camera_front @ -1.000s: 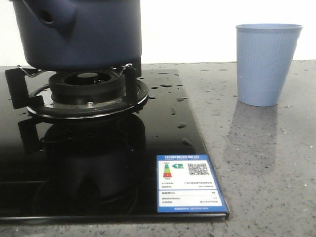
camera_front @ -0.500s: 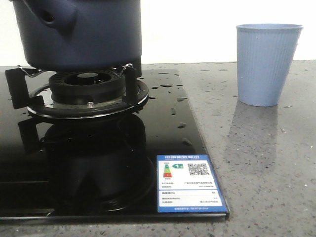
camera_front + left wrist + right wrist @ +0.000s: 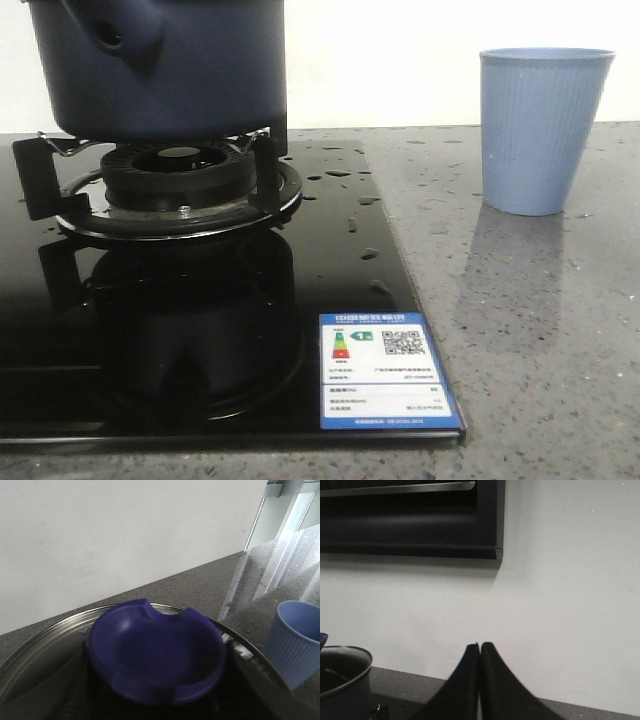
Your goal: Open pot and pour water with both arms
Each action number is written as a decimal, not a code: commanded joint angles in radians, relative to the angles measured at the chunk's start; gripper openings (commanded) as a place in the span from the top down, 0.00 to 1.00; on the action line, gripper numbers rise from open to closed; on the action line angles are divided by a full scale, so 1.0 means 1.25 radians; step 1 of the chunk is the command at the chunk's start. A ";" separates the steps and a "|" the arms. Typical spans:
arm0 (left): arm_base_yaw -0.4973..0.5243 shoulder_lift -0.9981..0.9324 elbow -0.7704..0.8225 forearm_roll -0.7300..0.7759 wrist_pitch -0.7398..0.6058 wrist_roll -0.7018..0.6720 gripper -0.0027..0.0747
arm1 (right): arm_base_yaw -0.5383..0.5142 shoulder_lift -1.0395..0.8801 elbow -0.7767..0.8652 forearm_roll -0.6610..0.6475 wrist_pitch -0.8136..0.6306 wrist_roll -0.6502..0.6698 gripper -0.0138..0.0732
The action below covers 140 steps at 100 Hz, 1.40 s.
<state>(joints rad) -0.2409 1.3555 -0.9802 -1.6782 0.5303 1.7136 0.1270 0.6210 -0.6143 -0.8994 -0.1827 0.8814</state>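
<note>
Pot (image 3: pixel 160 70) sits on burner stand (image 3: pixel 170 185), hob left of counter (image 3: pixel 520 330). My right tool (image 3: pixel 479 652) raised, fingers together, empty. Left tool: can't tell state. Risk: spilled water (image 3: pixel 350 222) on glass; pot could slip; cup (image 3: pixel 543 130) well apart.

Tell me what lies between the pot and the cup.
Front view: between the pot and the cup lie the wet black hob glass with water drops, then bare speckled counter. Nothing stands there.
</note>
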 commanded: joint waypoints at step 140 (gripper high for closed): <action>-0.004 -0.991 0.564 0.001 -0.284 -0.207 0.99 | -0.004 -0.380 0.318 -0.021 -0.138 0.007 0.92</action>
<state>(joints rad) -0.2409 0.1062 -0.2503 -1.6524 0.1644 1.4626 0.1270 0.1387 -0.1925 -0.9356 -0.3056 0.8897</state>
